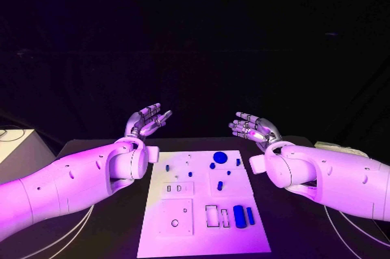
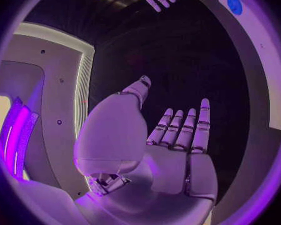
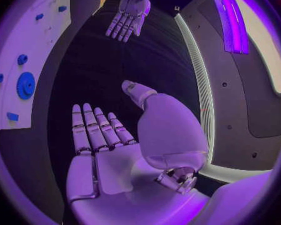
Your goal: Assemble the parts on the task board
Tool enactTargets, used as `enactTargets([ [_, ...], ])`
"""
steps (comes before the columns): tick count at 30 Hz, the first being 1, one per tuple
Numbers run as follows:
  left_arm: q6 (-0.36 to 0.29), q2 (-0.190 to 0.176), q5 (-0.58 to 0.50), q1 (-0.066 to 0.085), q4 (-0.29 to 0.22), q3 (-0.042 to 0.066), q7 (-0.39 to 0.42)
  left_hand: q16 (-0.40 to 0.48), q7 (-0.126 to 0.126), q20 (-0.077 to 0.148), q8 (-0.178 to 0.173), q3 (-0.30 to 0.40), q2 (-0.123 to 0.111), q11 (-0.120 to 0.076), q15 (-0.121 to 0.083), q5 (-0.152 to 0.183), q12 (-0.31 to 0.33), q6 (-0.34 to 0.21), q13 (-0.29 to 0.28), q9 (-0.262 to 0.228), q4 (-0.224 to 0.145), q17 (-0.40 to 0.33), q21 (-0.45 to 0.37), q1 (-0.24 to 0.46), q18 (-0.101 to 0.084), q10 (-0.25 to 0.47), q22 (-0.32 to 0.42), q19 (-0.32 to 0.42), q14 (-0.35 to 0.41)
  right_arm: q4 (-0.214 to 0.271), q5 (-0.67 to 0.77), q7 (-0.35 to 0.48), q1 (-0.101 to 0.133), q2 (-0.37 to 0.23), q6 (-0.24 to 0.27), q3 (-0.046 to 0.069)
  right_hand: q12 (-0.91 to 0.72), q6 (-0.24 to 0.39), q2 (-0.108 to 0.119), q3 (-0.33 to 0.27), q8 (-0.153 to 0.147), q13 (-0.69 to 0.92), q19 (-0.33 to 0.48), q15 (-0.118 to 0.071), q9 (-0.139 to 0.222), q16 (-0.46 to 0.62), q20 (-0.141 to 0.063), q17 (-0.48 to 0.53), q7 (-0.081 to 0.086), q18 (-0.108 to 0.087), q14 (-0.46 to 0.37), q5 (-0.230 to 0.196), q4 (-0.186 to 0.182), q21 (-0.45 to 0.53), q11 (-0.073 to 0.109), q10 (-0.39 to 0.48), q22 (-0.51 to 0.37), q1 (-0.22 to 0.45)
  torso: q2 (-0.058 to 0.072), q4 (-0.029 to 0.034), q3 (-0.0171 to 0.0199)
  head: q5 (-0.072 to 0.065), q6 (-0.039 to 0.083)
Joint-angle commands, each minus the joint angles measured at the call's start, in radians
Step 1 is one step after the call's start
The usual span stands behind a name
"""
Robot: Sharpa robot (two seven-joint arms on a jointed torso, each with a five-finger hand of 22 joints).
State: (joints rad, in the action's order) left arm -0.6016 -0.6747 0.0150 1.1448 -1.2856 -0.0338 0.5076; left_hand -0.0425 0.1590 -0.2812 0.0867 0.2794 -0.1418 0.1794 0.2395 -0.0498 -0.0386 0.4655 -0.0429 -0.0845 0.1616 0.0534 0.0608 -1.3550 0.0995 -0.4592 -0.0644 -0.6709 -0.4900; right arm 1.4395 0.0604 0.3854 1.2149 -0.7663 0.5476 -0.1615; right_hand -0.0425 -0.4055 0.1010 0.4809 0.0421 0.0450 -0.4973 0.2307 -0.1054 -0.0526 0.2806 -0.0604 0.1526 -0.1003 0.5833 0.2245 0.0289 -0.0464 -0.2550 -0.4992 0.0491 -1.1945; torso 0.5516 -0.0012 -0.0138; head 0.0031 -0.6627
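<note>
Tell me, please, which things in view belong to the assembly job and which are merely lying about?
Job:
- flat white task board
- small blue parts on it, such as the round blue disc and the long blue block
- silver left hand and silver right hand, both open, holding nothing

Lying about:
- pale box beside the black table

Your robot's white left arm (image 1: pixel 57 186) comes in bent at the wrist, its silver many-fingered left hand (image 1: pixel 148 120) raised palm-inward with the fingers straight and apart, holding nothing. The white right arm (image 1: pixel 337 177) mirrors it; the silver many-fingered right hand (image 1: pixel 253 127) is lifted too, fingers spread and bare. The two hands stand well apart, palms facing each other
</note>
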Motion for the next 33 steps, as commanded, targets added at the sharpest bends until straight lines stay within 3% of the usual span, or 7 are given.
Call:
enactTargets([
  [1,0.093,0.007,0.023,0.005,0.011,-0.001,0.024,-0.008,0.066,-0.008,0.009,0.012,-0.002,0.011,0.007,-0.004,-0.008,0.033,-0.004,-0.005,0.013,0.004,0.01,-0.057,0.015,-0.038,-0.005,-0.032,-0.033,-0.015,0.071,-0.07,0.016,0.003,-0.165,-0.014,-0.012,-0.099,0.001,0.024,0.022,0.008,-0.102,-0.007,-0.015,-0.026,0.008,-0.017,0.144,-0.037,0.157,0.0,0.023,-0.021,0.0,-0.12,0.01,-0.077,0.0,-0.0001,-0.0006,0.0,0.0],
  [5,0.093,0.007,0.023,0.005,0.011,-0.001,0.024,-0.031,0.086,-0.006,0.018,0.016,0.005,0.039,-0.019,-0.003,-0.015,0.077,-0.009,-0.011,0.026,0.019,0.022,-0.072,0.03,-0.11,-0.009,-0.065,-0.152,-0.023,0.079,-0.08,0.026,0.004,-0.186,-0.023,-0.03,-0.256,0.003,0.037,0.059,0.018,-0.272,-0.032,-0.042,-0.055,0.007,-0.033,0.13,-0.063,0.297,-0.005,0.048,-0.055,0.02,-0.308,0.025,-0.107,0.0,-0.0001,-0.0006,0.0,0.0],
  [6,0.14,-0.055,0.033,0.005,-0.051,-0.001,0.01,-0.048,0.089,-0.006,0.024,0.019,0.008,0.049,-0.028,-0.003,-0.02,0.103,-0.012,-0.015,0.026,0.03,0.032,-0.074,0.042,-0.158,-0.013,-0.086,-0.233,-0.071,0.499,-0.098,0.048,-0.002,-0.175,-0.022,-0.034,-0.305,0.005,0.042,0.07,0.021,-0.292,-0.039,-0.05,-0.061,0.007,-0.035,0.124,-0.07,0.318,-0.006,0.052,-0.063,0.027,-0.366,0.026,-0.112,0.025,-0.0009,-0.0004,0.003,-0.029],
  [8,0.145,-0.069,0.035,0.005,-0.067,-0.001,0.009,-0.08,0.088,-0.006,0.036,0.028,0.013,0.057,-0.038,-0.003,-0.032,0.155,-0.018,-0.022,0.023,0.045,0.056,-0.074,0.062,-0.279,-0.02,-0.131,-0.343,-0.073,0.562,-0.107,0.053,-0.001,-0.169,-0.022,-0.037,-0.365,0.008,0.049,0.085,0.02,-0.315,-0.048,-0.06,-0.068,0.006,-0.038,0.116,-0.078,0.342,-0.006,0.057,-0.071,0.035,-0.399,0.027,-0.118,0.032,-0.0022,-0.0006,0.004,-0.029],
  [15,0.149,-0.138,0.044,0.005,-0.165,-0.001,0.007,-0.167,0.078,0.028,0.11,0.078,0.014,0.003,-0.1,-0.003,-0.089,0.398,-0.03,-0.06,-0.007,0.11,0.143,-0.061,0.086,-0.548,-0.052,-0.269,-0.532,-0.078,0.887,-0.18,0.089,0.005,-0.174,-0.021,-0.035,-0.535,0.034,0.09,0.13,0.018,-0.467,-0.109,-0.076,-0.121,-0.05,-0.06,0.073,-0.083,0.509,-0.016,0.056,-0.143,0.086,-0.574,0.044,-0.121,0.066,-0.0007,-0.0016,0.004,-0.02],
  [29,0.179,-0.26,0.049,0.007,-0.358,0.0,-0.008,-0.322,0.049,0.099,0.13,0.214,-0.037,-0.034,-0.161,-0.003,-0.044,0.449,-0.028,-0.068,-0.053,0.309,0.301,-0.013,0.08,-0.658,-0.138,-0.369,-0.673,-0.046,1.329,-0.345,0.124,0.013,-0.217,-0.021,-0.017,-0.668,0.067,0.008,0.133,0.024,-0.704,-0.235,-0.084,-0.377,-0.204,-0.29,0.002,-0.076,0.876,-0.004,0.057,-0.504,0.18,-0.788,0.26,-0.147,0.134,0.0165,-0.0071,-0.009,-0.002],
  [33,0.191,-0.285,0.049,0.007,-0.396,0.0,-0.013,-0.434,0.046,0.112,0.13,0.236,-0.042,-0.04,-0.169,-0.004,-0.03,0.453,-0.029,-0.072,-0.075,0.406,0.383,0.008,0.079,-0.671,-0.193,-0.361,-0.672,-0.042,1.408,-0.387,0.124,0.023,-0.226,-0.021,-0.02,-0.675,0.08,0.026,0.117,0.029,-0.693,-0.245,-0.087,-0.481,-0.206,-0.384,-0.001,-0.079,0.875,-0.006,0.046,-0.581,0.183,-0.803,0.322,-0.139,0.15,0.0191,-0.0075,-0.012,0.003],
])
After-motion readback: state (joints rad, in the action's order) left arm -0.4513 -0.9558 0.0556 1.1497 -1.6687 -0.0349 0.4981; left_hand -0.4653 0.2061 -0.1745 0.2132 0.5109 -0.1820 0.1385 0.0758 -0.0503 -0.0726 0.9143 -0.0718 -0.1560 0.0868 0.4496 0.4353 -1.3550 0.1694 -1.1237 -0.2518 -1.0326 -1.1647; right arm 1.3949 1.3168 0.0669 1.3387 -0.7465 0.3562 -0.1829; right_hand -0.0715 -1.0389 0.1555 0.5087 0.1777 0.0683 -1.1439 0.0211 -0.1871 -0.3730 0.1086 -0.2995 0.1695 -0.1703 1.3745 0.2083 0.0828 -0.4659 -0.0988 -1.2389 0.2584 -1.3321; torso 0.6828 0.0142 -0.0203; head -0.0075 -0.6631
